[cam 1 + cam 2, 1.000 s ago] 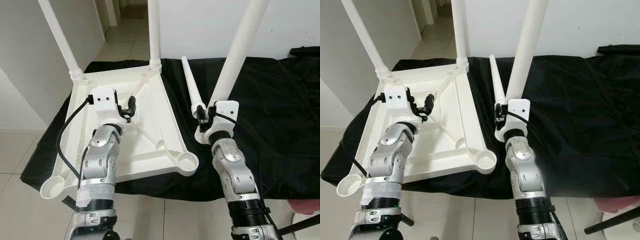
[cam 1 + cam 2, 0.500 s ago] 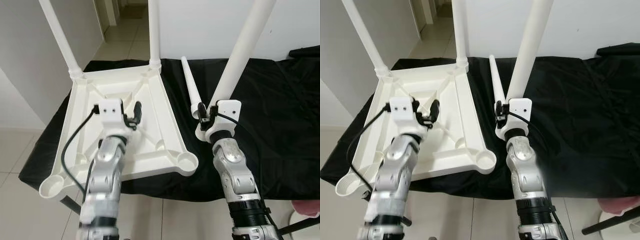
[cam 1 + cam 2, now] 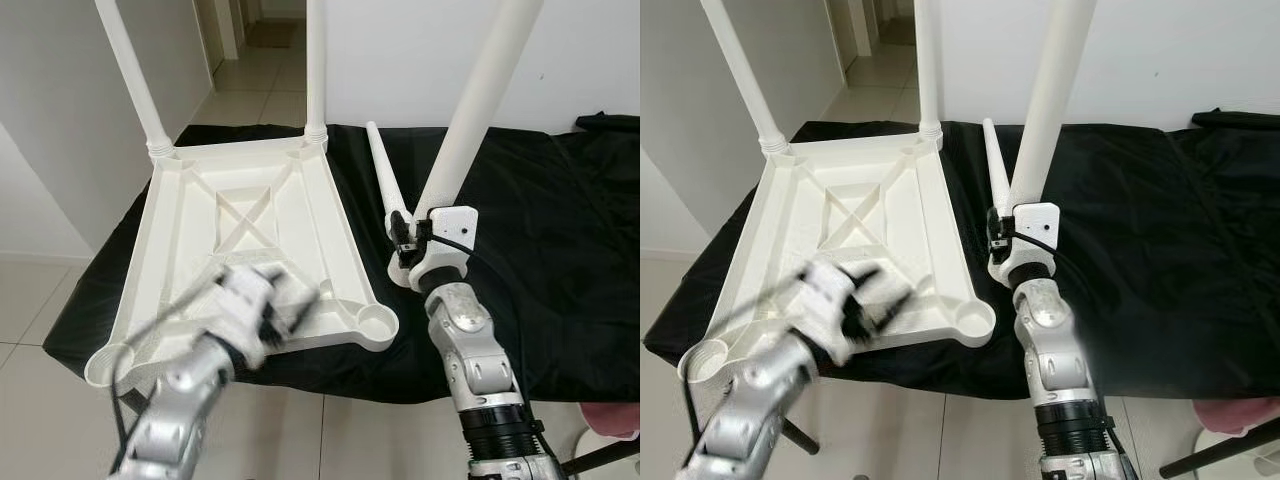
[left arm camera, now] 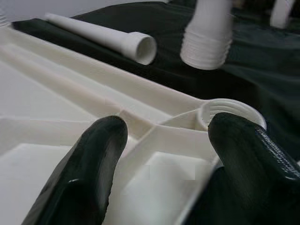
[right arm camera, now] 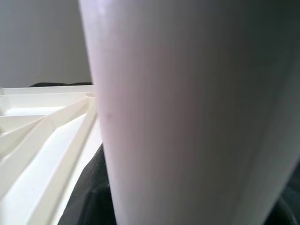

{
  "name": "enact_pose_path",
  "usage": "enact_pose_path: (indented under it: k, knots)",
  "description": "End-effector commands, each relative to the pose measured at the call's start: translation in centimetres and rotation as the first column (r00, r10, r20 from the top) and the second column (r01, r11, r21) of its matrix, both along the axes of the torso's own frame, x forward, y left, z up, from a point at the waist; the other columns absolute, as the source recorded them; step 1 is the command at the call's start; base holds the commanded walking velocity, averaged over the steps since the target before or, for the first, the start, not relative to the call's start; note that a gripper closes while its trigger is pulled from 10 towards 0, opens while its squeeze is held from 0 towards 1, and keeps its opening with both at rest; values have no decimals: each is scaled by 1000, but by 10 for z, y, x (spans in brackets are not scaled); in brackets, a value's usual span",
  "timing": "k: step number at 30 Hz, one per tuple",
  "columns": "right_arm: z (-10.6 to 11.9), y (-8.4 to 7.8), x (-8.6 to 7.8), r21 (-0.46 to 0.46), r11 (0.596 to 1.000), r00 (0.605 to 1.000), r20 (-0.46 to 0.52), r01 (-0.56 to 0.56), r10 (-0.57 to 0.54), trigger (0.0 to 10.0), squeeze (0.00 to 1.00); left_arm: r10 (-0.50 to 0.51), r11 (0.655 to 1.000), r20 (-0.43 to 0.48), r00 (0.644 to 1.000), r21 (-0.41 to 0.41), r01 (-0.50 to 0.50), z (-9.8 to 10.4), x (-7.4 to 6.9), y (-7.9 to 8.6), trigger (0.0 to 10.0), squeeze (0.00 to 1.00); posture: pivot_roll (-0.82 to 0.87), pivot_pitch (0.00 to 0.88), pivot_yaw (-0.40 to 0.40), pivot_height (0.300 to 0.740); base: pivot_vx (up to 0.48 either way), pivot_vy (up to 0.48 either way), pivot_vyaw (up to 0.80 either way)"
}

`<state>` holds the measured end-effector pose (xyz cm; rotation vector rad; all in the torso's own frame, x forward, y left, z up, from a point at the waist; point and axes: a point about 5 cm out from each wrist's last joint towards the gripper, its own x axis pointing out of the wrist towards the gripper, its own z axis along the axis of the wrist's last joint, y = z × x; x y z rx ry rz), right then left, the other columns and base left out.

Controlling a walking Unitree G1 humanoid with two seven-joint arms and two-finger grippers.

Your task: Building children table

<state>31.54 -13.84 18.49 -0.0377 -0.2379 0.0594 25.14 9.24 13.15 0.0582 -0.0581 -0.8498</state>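
Note:
A white table top (image 3: 180,230) lies upside down on the black cloth, with two legs (image 3: 130,70) (image 3: 316,60) standing in its far corner sockets. Both near sockets (image 3: 375,325) (image 3: 108,365) stand without a leg. My right gripper (image 3: 405,235) is shut on a third white leg (image 3: 470,110), held upright just right of the table top; this leg (image 5: 187,112) looms close in the right wrist view. A loose leg (image 3: 385,180) lies on the cloth beside it. My left gripper (image 3: 285,305), blurred, hovers open over the table top's near edge, its right finger pointing at the near right socket (image 4: 229,115).
The black cloth (image 3: 560,250) covers a low surface that ends in front of me, with tiled floor (image 3: 40,300) to the left and below. A dark item (image 3: 610,120) lies at the far right. A pink object (image 3: 610,415) sits at the bottom right corner.
My left arm has pulled back from the middle of the table top to its near edge and is blurred with motion. The right gripper keeps the leg upright in the same place.

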Motion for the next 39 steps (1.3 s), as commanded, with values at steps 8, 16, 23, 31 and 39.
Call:
enact_pose_path:
  k: [8, 16, 23, 31, 39]
  knots:
    - [2, -1, -1, -8, 1000, 1000, 22, 11, -11, 10000, 0, -120, 989, -68, 990, 78, 125, -9, -11, 5, 10000, 0, -14, 19, 60, 740, 0, 0, 0]
    - [2, -4, 0, -11, 1000, 999, 24, 29, -29, 10000, 0, -207, 954, -111, 972, 199, 226, -25, -17, 12, 10000, 0, -17, 25, 71, 740, 0, 0, 0]
    - [3, -4, -1, -12, 999, 999, 29, 43, -43, 10000, 0, -154, 924, -152, 976, 327, 197, -36, -6, 12, 10000, 0, -24, 33, 81, 740, 0, 0, 0]
    - [3, -4, 0, -16, 999, 999, 29, 46, -46, 10000, 0, -136, 932, -152, 979, 315, 178, -31, 5, 0, 10000, 0, -30, 31, 85, 740, 0, 0, 0]
    - [2, -1, 0, -19, 999, 999, 30, 43, -43, 10000, 0, -182, 930, -119, 976, 300, 210, -25, 13, -27, 10000, 0, -40, 20, 92, 740, 0, 0, 0]
